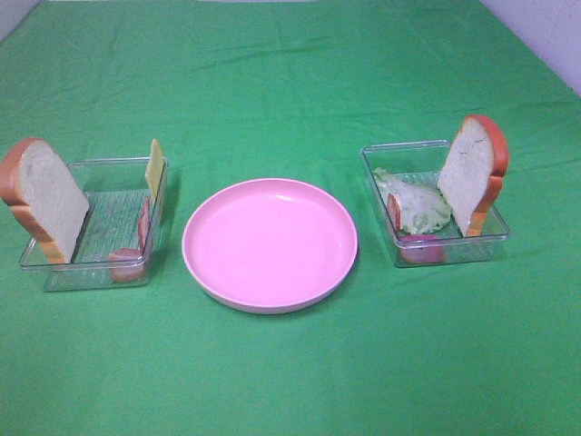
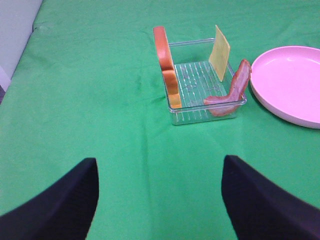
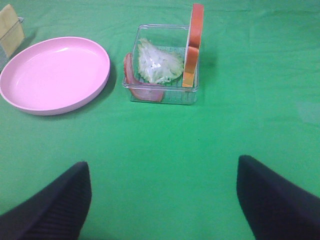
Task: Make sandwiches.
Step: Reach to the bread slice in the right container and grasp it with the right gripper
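As far as I can tell the sandwich job hasn't started yet: the pink plate [image 1: 270, 245] in the middle of the counter [image 1: 290, 73] is bare, nothing stacked on it, and every ingredient sits in its tray. The left tray [image 1: 82, 274], toward the counter's left edge, holds the left bread slice [image 1: 50, 195] standing on edge along its outer wall, a cheese slice [image 1: 155, 165] propped upright at the far corner on the plate side, and the left bacon strip [image 2: 230, 95] curled along the wall nearest the plate. The right tray [image 1: 454, 252], toward the right edge, has the right bread slice [image 1: 467, 173] standing up on its outer side, a lettuce leaf [image 1: 419, 204] lying in the middle and the right bacon strip [image 1: 419, 247] by the near wall on the plate side. So basically everything is left to do I'd say: bread onto the plate, fillings on, second slice on top. The left hand [image 2: 159, 165] is spread wide apart with nothing in it, over bare cloth toward the counter's near edge, and the left tray is well out ahead of it, nowhere near touching. Same story for the right hand [image 3: 162, 165]: spread apart, empty, the right tray well clear in front of it. Neither hand shows in the overhead view, so I'd guess both sit back by the near edge
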Controlling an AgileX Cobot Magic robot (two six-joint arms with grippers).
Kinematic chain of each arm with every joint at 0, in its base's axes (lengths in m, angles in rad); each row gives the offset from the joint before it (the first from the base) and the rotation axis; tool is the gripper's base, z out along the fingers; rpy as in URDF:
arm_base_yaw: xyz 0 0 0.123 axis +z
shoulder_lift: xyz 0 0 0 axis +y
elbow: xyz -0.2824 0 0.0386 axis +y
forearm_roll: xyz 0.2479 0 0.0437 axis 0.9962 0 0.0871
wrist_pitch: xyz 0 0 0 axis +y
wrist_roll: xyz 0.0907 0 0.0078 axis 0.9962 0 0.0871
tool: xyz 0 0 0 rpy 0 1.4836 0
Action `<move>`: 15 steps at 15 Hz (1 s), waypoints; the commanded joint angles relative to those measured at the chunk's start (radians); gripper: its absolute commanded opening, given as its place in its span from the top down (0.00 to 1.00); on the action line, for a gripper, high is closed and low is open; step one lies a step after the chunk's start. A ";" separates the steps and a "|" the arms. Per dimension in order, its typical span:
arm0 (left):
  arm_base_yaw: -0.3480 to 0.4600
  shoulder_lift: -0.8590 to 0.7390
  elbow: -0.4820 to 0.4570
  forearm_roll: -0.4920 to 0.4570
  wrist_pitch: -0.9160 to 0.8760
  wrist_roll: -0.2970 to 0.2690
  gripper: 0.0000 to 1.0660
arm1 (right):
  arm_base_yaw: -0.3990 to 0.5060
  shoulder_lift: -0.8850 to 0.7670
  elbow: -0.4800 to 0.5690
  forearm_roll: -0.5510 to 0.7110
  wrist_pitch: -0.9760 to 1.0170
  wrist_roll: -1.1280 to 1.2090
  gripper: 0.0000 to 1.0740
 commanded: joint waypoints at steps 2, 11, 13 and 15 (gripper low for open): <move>0.005 -0.020 0.004 -0.003 -0.008 -0.001 0.37 | -0.004 -0.015 0.001 0.004 -0.008 -0.003 0.29; 0.005 -0.020 0.004 -0.003 -0.008 -0.001 0.37 | -0.004 -0.015 0.001 0.004 -0.008 -0.003 0.29; 0.005 -0.020 0.004 -0.003 -0.008 -0.001 0.37 | -0.004 -0.015 0.001 0.004 -0.008 -0.003 0.29; 0.005 -0.020 0.004 -0.003 -0.008 -0.001 0.37 | -0.004 -0.015 0.001 0.004 -0.008 -0.003 0.29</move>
